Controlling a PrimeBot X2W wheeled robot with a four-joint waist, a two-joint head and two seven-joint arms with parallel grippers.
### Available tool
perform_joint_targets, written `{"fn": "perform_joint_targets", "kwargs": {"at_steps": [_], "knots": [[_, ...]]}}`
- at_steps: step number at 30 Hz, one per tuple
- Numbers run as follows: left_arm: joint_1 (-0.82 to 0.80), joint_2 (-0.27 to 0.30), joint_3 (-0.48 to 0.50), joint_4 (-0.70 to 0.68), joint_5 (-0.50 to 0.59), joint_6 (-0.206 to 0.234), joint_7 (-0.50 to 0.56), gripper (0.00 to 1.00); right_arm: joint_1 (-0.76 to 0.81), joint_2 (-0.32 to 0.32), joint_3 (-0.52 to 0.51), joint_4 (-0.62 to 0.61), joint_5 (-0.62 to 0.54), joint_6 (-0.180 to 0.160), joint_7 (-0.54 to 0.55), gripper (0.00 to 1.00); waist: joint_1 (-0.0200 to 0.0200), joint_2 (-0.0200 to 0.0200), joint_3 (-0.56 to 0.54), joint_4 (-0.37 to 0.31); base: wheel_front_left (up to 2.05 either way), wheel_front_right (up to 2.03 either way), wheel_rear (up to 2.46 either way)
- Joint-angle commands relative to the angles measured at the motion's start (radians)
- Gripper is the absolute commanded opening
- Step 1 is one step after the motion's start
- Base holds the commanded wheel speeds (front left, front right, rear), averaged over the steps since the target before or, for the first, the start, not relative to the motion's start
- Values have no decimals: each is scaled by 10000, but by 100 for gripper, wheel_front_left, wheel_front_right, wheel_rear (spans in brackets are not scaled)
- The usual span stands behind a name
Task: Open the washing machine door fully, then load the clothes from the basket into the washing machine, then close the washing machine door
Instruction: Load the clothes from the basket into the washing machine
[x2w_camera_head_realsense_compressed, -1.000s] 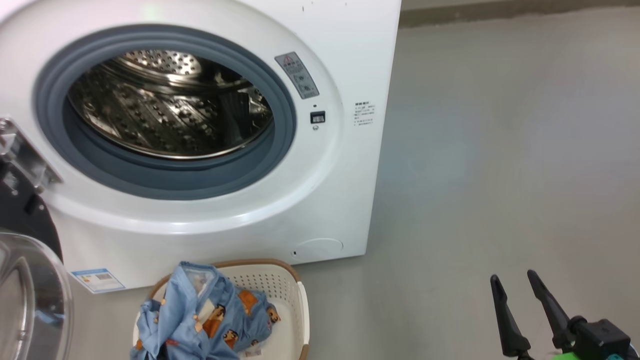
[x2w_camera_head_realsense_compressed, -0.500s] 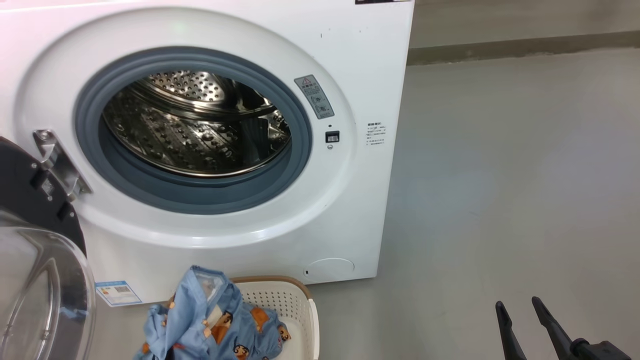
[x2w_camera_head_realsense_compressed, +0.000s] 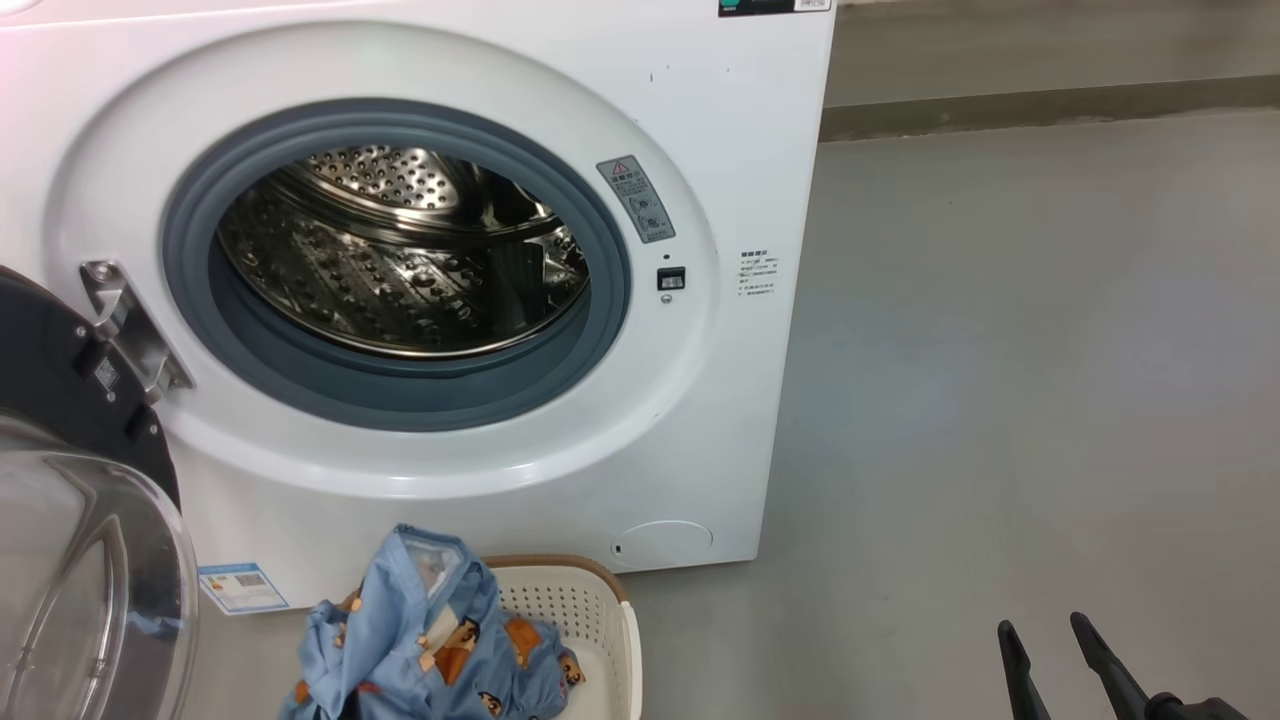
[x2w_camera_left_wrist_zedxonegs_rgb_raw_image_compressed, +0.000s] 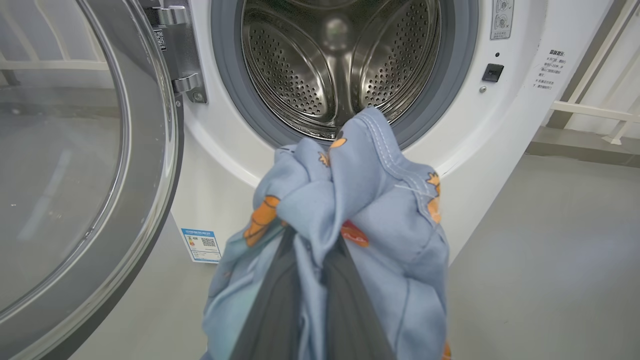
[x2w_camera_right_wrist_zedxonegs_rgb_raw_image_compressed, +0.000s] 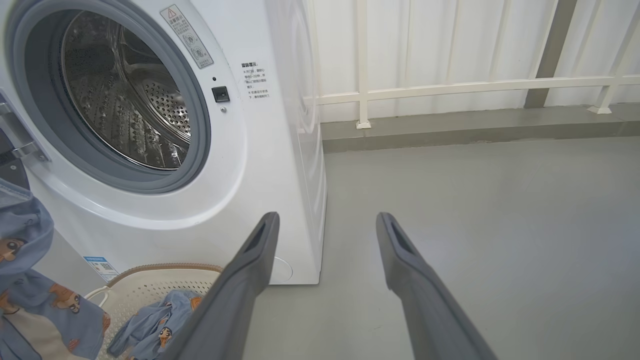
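Washing machine (x2w_camera_head_realsense_compressed: 720, 150): white front-loader ahead of me, its steel drum (x2w_camera_head_realsense_compressed: 400, 250) visible through the grey gasket.
Floor (x2w_camera_head_realsense_compressed: 1000, 350): grey, stretching off to my right.
Washing machine door (x2w_camera_left_wrist_zedxonegs_rgb_raw_image_compressed: 75, 150): stands open on the left hinge, glass bowl bulging toward me, beside the bundle.
Railing (x2w_camera_right_wrist_zedxonegs_rgb_raw_image_compressed: 450, 87): white, behind the machine's right side.
Basket (x2w_camera_head_realsense_compressed: 600, 620): on the floor just before the machine; 1 piece lies inside.
Clothes (x2w_camera_left_wrist_zedxonegs_rgb_raw_image_compressed: 380, 200): blue bundle hanging above the basket, before the opening's lower lip.
Left claw (x2w_camera_left_wrist_zedxonegs_rgb_raw_image_compressed: 314, 242): clamped on the clothes.
Right claw (x2w_camera_right_wrist_zedxonegs_rgb_raw_image_compressed: 325, 222): 2 fingers spread, holding nothing, low at my right.
Blue sticker (x2w_camera_head_realsense_compressed: 243, 587): low on the front, left of the basket.
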Motion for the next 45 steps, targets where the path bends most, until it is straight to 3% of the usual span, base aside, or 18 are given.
{"fn": "perform_joint_targets", "kwargs": {"at_steps": [1, 11, 28, 45], "knots": [[-157, 72, 276, -354, 36, 102, 0, 0, -153, -170, 265, -211, -81, 16, -49, 100, 0, 0, 31, -16, 0, 0, 0], [-358, 159, 231, -445, 22, 186, 67, 0, -201, -97, 276, -266, -58, 16, -49, 100, 0, 0, 252, -168, 0, 0, 0], [-2284, 169, 424, 388, -103, 479, -2, 0, -528, 101, 428, -380, 62, 16, -49, 100, 0, 0, 963, -1206, 0, 0, 0], [-6286, 1677, 1643, 2531, -174, 623, -67, 0, -1492, 237, 678, -423, 529, 16, -49, 100, 0, 0, 2449, -2846, 0, 0, 0]]}}
